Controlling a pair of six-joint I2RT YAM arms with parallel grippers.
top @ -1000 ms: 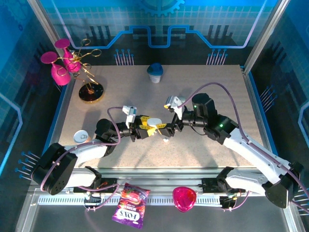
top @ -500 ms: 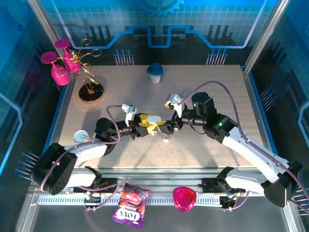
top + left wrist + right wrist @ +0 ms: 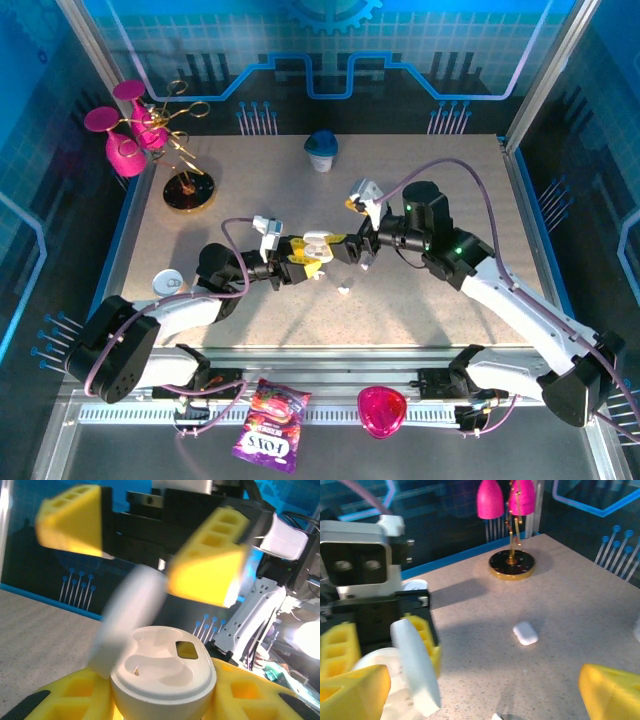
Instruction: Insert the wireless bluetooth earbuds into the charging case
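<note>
Top external view: the left gripper (image 3: 305, 256) is closed on the white charging case (image 3: 317, 243), gripping it by its sides above the middle of the speckled table (image 3: 440, 180), with the lid raised. The right gripper (image 3: 353, 252) hangs just beside the case, jaws spread wide and holding nothing. One tiny white earbud (image 3: 343, 290) lies on the table just in front of the two grippers, apart from both. In the left wrist view, the case's open top faces the right gripper's yellow fingers (image 3: 207, 565), which hover above it without touching. No earbud sits in either well. A gold stand (image 3: 188, 190) with pink cups (image 3: 125, 152) stands at the far left.
</note>
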